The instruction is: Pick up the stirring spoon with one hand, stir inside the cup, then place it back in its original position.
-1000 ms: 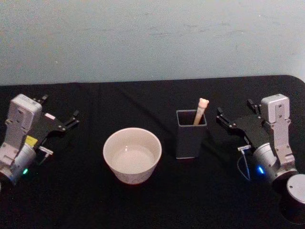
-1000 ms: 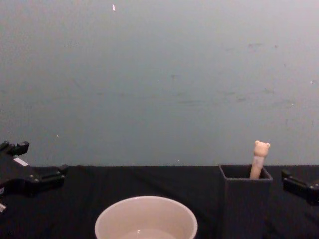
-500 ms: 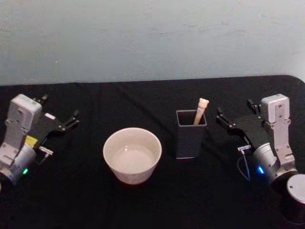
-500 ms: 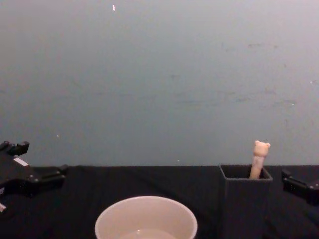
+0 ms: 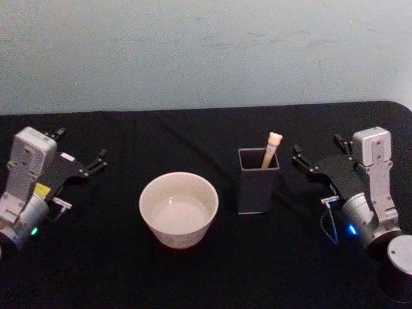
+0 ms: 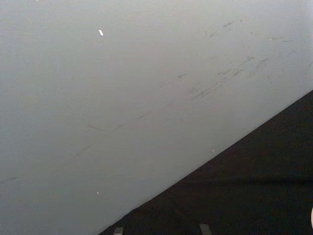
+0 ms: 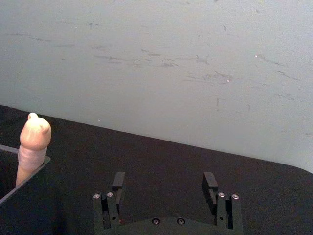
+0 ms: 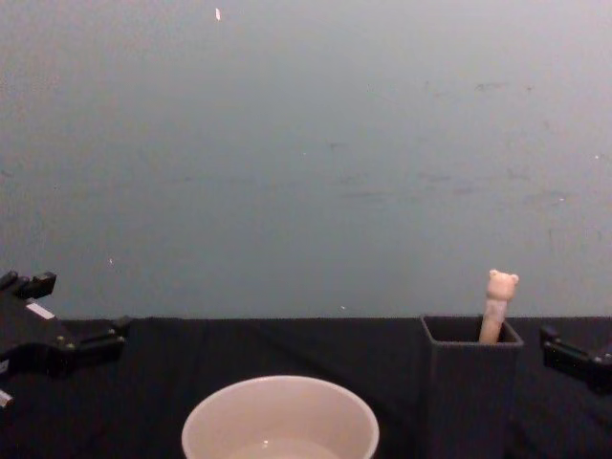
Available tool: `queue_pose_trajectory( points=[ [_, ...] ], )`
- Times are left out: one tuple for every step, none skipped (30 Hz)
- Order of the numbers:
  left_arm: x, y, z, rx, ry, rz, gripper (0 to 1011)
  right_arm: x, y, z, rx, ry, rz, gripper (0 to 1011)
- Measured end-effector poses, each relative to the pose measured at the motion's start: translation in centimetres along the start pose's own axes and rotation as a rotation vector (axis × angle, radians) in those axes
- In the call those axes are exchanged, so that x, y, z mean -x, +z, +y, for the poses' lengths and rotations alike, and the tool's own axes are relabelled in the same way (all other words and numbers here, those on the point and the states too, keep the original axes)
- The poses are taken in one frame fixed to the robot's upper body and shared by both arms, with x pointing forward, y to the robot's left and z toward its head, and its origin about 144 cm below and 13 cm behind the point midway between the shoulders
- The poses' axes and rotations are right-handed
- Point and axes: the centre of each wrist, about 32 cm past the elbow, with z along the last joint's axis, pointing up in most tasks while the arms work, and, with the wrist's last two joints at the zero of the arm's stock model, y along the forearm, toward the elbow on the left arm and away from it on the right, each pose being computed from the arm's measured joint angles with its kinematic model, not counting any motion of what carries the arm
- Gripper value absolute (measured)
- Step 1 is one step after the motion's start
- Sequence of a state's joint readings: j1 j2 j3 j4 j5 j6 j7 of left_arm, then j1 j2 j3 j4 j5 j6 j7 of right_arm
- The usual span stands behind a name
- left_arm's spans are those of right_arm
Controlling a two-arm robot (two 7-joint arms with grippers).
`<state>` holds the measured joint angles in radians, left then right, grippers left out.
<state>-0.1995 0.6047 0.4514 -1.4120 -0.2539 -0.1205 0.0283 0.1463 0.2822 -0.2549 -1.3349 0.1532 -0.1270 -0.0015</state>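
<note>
Fingers of the right gripper [image 7: 166, 188] stand wide apart with nothing between them, just beside the holder on the black worktop [image 5: 212, 277]; fingers of the left gripper [image 5: 80, 154] also look spread and empty, parked well to the left of the cup.

Nearest the robot sits the wide round cream-white cup [image 5: 178, 208], its smooth rim showing low in the chest view [image 8: 280, 418]. Beyond and to its right stands the tall dark grey square-sided holder box [image 5: 257, 180], apart from the cup. Upright inside it, leaning on the far right corner, is the small cream-handled stirring spoon with its tiny bear head [image 5: 271, 148]; the handle top rises above the rim [image 8: 496, 304], and the metal bowl is hidden in the box. Farthest back is a plain pale wall.

Judged risks from this state:
- The exposed handle is short and slender. A closing grip set too high could slip off the rounded bear head; one set too low could strike the box rim.
- The box is tall and narrow, so a sideways push from the nearby right fingers might tip or shift it.
- A slanted lift could drag the hidden bowl against the inner wall and raise the box.
- Stirring too wide may nudge the light-looking cup.
</note>
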Motion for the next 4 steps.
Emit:
queue_pose_trajectory(
  points=[
    [0.00, 0.00, 0.00, 0.000, 0.000, 0.000, 1001, 0.00, 0.00, 0.00, 0.000, 0.000, 0.000, 1002],
    [0.00, 0.00, 0.00, 0.000, 0.000, 0.000, 1001, 0.00, 0.00, 0.00, 0.000, 0.000, 0.000, 1002],
    [0.00, 0.00, 0.00, 0.000, 0.000, 0.000, 1001, 0.00, 0.00, 0.00, 0.000, 0.000, 0.000, 1003],
    [0.00, 0.00, 0.00, 0.000, 0.000, 0.000, 1001, 0.00, 0.00, 0.00, 0.000, 0.000, 0.000, 1003]
  ],
)
